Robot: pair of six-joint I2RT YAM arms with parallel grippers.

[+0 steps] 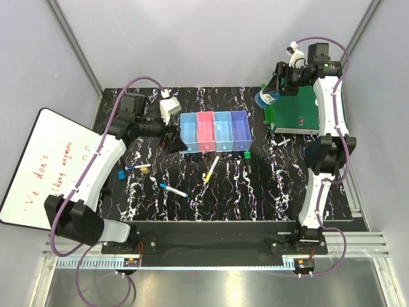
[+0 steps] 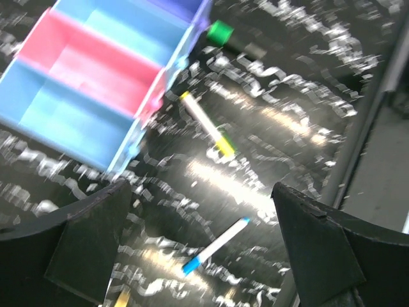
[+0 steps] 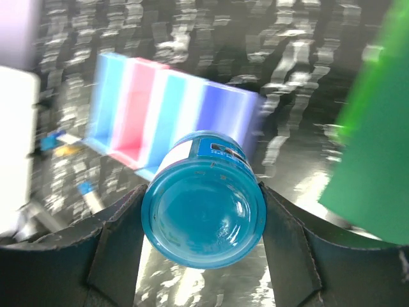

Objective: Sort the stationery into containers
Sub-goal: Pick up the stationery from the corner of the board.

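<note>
Currently, the yellow-and-white pen [image 1: 211,170] lies outside the bins [image 1: 215,131].

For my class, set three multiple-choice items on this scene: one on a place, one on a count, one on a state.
1. Where does the yellow-and-white pen lie? A in the pink bin; B on the table, outside the bins; C on the green folder.
2. How many bins make the joined row? A two; B three; C four.
3. What is the right gripper doing? A gripping the round blue container; B standing open and empty; C resting on the table.
Answers: 1 B, it lies on bare tabletop; 2 C, blue, pink, blue, purple; 3 A, its fingers press the container's sides.
</note>
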